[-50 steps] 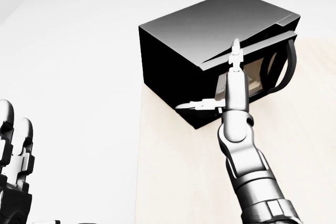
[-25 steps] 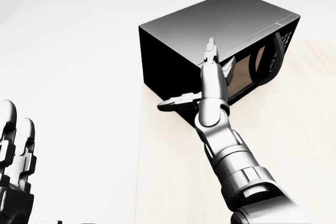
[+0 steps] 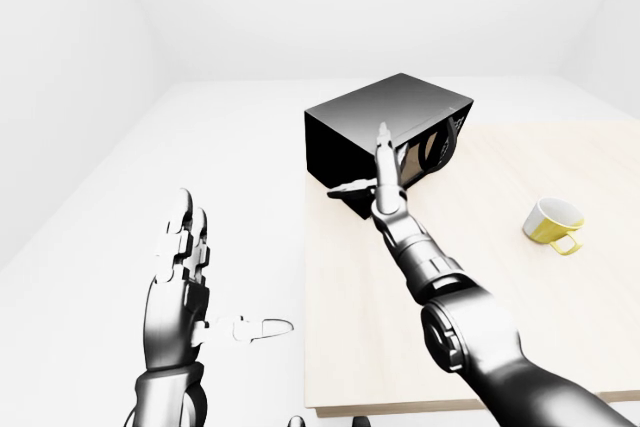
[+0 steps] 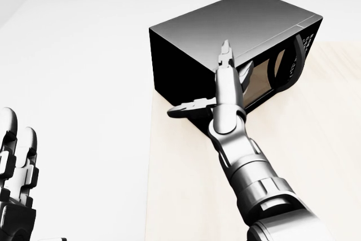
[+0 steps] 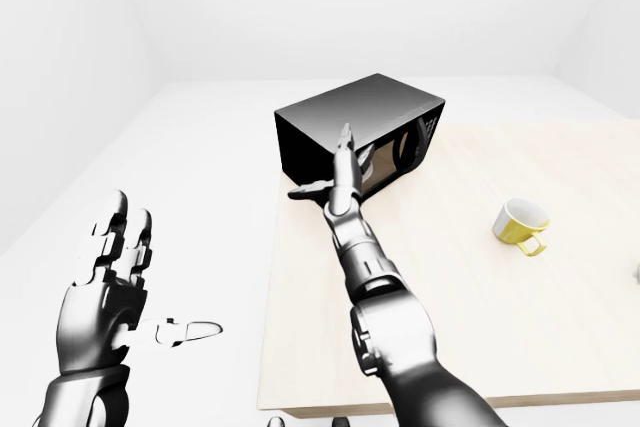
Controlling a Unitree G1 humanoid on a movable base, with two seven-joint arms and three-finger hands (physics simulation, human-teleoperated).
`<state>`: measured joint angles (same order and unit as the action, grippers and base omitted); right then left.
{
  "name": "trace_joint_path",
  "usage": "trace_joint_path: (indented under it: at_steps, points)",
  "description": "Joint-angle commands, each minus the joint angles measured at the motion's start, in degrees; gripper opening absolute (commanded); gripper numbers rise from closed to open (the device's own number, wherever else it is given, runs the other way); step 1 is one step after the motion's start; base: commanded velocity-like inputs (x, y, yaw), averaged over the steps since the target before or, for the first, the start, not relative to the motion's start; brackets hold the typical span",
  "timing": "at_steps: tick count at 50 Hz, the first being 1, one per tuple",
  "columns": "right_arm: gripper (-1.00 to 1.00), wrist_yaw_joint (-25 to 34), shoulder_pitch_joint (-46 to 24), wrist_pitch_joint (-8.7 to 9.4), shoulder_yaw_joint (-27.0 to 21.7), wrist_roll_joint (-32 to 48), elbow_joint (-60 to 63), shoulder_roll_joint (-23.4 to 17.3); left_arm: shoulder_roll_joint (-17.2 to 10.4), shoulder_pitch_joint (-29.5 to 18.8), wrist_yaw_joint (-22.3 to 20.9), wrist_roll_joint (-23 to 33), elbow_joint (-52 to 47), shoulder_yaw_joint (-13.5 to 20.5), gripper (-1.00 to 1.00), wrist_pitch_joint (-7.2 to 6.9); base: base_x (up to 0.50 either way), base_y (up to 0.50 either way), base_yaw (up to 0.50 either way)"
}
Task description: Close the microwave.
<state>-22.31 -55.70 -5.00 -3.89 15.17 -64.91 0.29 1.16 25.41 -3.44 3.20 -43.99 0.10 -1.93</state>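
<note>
The black microwave stands on the top-left corner of the pale wooden table. Its door lies flush with the body, the curved handle at its right end. My right hand is open, its fingers stretched straight up along the door's left edge and the thumb spread out to the left. My left hand is also open and holds nothing. It is raised at the lower left of the eye views, off the table.
A yellow mug lies on the table at the right of the eye views. The table's left edge runs down just left of my right arm. White floor surrounds the table.
The microwave door, ajar a second ago, has swung flush with the body. My right hand moved left along the door. Little has moved over the last half second.
</note>
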Motion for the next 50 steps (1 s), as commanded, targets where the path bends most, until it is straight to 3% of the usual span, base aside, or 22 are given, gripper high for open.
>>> trace_joint_path:
  at_steps: [1, 5, 7, 8, 10, 12, 18, 22, 25, 26, 27, 28, 29, 30, 32, 50]
  points:
    - [1.0, 4.54, 4.7, 0.0, 2.17, -0.7, 16.12, -4.46, 0.01, 0.16, 0.09, 0.19, -0.07, -0.12, 1.0, 0.15, 0.0, 0.0, 0.0]
    - [1.0, 6.89, 13.74, 0.71, 2.61, 0.3, 34.32, -4.56, -0.02, 0.11, 0.19, 0.28, 0.09, -0.2, 1.0, 0.18, 0.0, 0.0, 0.0]
    - [1.0, 7.15, 14.29, 1.39, 2.57, 0.46, 35.62, -4.45, -0.03, 0.12, 0.21, 0.28, 0.09, -0.22, 1.0, 0.2, 0.0, 0.0, 0.0]
    - [1.0, 8.88, 18.52, 4.98, 2.39, 0.24, 44.42, -4.42, -0.04, 0.15, 0.25, 0.31, 0.1, -0.26, 1.0, 0.24, 0.0, 0.0, 0.0]
    - [1.0, 9.92, 22.12, 8.16, 1.98, -0.15, 51.87, -4.1, -0.08, 0.19, 0.32, 0.39, 0.13, -0.43, 1.0, 0.3, 0.0, 0.0, 0.0]
    - [1.0, 10.64, 26.46, 10.0, 2.37, 0.69, 59.68, -3.86, -0.15, 0.09, 0.51, 0.64, 0.36, -0.57, 1.0, 0.34, 0.0, 0.0, 0.0]
    - [1.0, 14.37, 40.28, 10.0, 3.36, 3.11, 81.32, -2.49, -0.11, 0.03, 0.28, 0.3, 0.16, -0.19, 1.0, 0.14, 0.0, 0.0, 0.0]
    - [1.0, 18.51, 50.75, 10.0, 2.58, -2.78, 89.87, -1.19, -0.1, 0.36, 0.09, -0.01, -0.23, -0.1, 1.0, 0.19, 0.0, 0.0, 0.0]
    - [1.0, 19.39, 60.98, 10.0, 3.89, -2.69, 96.9, -0.69, -0.05, 0.36, -0.02, -0.06, -0.14, 0.06, 1.0, 0.25, 0.0, 0.0, 0.0]
    - [1.0, 19.57, 63.85, 9.12, 3.99, -2.82, 98.3, -0.55, -0.01, 0.43, -0.07, -0.13, -0.22, 0.14, 1.0, 0.27, 0.0, 0.0, 0.0]
    - [1.0, 19.52, 67.08, 6.61, 3.58, -3.53, 98.85, -0.37, 0.03, 0.41, -0.1, -0.17, -0.25, 0.25, 1.0, 0.23, 0.0, 0.0, 0.0]
    - [1.0, 19.57, 67.27, 6.43, 3.53, -3.55, 98.86, -0.31, 0.04, 0.41, -0.12, -0.16, -0.25, 0.26, 1.0, 0.22, 0.0, 0.0, 0.0]
    - [1.0, 19.65, 71.33, 3.43, 2.38, -5.9, 97.83, 0.15, 0.09, 0.48, -0.17, -0.27, -0.36, 0.4, 1.0, 0.25, 0.0, 0.0, 0.0]
    - [1.0, 19.8, 72.6, 1.54, 1.93, -6.29, 96.35, 0.21, 0.13, 0.45, -0.22, -0.25, -0.35, 0.42, 1.0, 0.24, 0.0, 0.0, 0.0]
    - [1.0, 20.83, 72.91, 4.96, 0.85, -6.47, 101.84, 0.54, 0.2, 0.65, -0.23, -0.04, -0.24, 0.17, 1.0, 0.46, 0.0, 0.0, 0.0]
    - [1.0, 21.0, 72.6, 3.96, 1.88, -4.74, 99.94, 0.94, -0.02, 0.49, 0.15, 0.2, -0.25, -0.23, 1.0, 0.26, 0.0, 0.0, 0.0]
